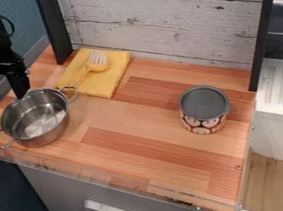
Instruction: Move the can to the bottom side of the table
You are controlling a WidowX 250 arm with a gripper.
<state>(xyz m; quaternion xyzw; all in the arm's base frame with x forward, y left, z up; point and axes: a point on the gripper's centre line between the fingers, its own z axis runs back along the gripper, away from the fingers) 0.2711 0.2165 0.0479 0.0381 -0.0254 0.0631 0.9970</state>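
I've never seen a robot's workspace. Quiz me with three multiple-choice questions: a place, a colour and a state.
1. How is the can positioned?
A) On its side
B) Upside down
C) Upright

2. What colour is its top?
A) Grey
B) Green
C) Yellow

3. Where is the fork-like utensil?
A) Under the can
B) On the cloth
C) On the can

Answers:
1: C, its round top faces up above the patterned side.
2: A, the round top is plainly grey.
3: B, it lies across the yellow fabric.
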